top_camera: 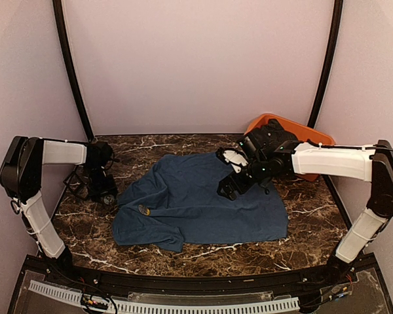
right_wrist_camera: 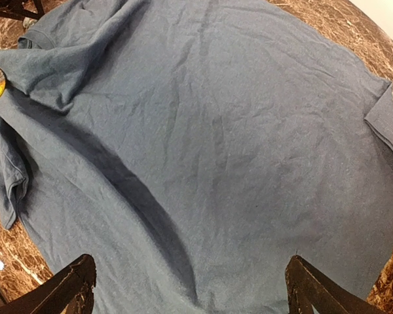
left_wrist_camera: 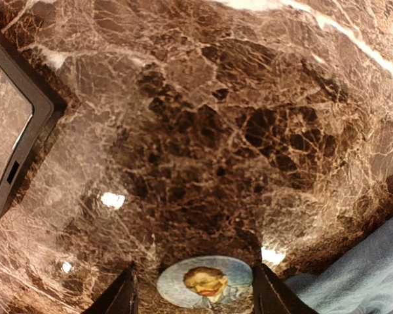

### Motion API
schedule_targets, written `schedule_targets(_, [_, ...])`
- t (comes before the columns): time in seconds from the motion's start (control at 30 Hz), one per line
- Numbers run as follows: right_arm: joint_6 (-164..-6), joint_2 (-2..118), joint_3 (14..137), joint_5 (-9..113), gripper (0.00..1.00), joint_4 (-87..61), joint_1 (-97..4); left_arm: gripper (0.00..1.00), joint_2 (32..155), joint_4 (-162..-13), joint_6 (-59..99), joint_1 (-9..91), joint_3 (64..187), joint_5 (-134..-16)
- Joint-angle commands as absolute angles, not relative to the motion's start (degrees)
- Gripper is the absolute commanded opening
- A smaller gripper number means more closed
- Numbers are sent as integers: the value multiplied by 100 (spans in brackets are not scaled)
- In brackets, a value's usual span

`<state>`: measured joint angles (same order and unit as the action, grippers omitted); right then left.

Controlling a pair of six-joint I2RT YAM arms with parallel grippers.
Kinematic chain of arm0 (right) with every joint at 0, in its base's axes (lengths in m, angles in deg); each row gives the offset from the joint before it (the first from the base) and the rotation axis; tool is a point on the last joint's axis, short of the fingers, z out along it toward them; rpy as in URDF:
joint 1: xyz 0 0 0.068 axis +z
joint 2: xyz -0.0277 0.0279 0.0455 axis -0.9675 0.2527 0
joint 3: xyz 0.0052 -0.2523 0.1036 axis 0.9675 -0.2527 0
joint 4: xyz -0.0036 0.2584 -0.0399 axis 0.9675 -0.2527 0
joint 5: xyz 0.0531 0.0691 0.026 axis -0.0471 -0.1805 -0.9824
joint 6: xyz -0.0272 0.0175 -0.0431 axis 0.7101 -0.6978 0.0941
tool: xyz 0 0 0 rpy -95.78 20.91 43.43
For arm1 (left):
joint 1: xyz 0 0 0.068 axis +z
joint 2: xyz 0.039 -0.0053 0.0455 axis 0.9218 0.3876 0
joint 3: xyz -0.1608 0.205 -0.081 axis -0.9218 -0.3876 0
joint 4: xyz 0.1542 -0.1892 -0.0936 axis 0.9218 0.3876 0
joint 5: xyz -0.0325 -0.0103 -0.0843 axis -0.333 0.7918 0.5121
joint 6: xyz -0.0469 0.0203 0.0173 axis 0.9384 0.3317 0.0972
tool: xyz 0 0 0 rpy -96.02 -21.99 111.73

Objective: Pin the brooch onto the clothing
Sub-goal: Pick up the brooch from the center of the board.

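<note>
- Near the left edge of the brown marble counter [left_wrist_camera: 216,131], the round portrait-painted brooch [left_wrist_camera: 205,282] sits between the fingers of the left gripper [left_wrist_camera: 196,291]; pinched or merely straddled, I cannot tell.
- The dark navy fabric T-shirt [top_camera: 190,209] lies mid-counter, just right of that brooch.
- The right gripper [right_wrist_camera: 190,271] hovers over the shirt, fingers spread, empty.

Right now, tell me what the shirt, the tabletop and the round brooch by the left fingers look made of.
T-shirt: soft knit cloth, likely cotton, matte; it creases and folds. Tabletop: brown marble or marble-look laminate, polished; white veins and lamp glints. Brooch: printed portrait on a smooth round face, probably a tin button badge; back hidden.
</note>
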<state>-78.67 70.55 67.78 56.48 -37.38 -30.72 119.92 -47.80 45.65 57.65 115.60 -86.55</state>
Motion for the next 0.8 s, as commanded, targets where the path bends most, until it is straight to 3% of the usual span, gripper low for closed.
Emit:
schedule_targets(0.0, [-7911, 6904, 6675, 5644, 99, -3575, -3010, 58, 12355, -4675, 4498, 5761, 11309, -8671])
schedule_targets(0.2, [-7909, 6871, 6671, 5671, 99, -3552, -3009, 56, 12376, -4634, 4516, 5678, 11292, -8648])
schedule_targets(0.6, [-7901, 6840, 6692, 5682, 99, -3559, -3010, 39, 12309, -4635, 4535, 5638, 11282, -8572])
schedule_targets(0.77, [-7910, 6834, 6708, 5671, 99, -3583, -3010, 37, 12277, -4635, 4538, 5638, 11304, -8548])
